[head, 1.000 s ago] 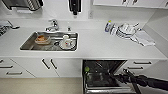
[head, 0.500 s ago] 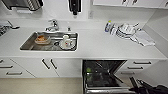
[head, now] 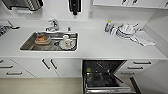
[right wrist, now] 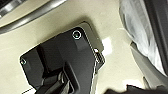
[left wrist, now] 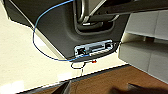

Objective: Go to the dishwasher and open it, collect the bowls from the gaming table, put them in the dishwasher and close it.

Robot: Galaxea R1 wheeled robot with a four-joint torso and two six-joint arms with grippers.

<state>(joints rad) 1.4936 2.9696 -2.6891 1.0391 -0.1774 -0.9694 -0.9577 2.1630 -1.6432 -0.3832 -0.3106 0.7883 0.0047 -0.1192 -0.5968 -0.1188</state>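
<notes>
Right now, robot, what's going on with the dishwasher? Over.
Dishwasher open under the counter, something green on its rack. Sink holds a cup and dishes. Can't tell how my fingers stand. Nothing seen blocking the door.

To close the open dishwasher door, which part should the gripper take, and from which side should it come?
Probably the door's free front edge. The dishwasher stands open under the white counter, its door folded down toward the robot with the inner face up. So I would come from the front and below, catch under that edge and swing it up. The bar handle is hidden.
</notes>
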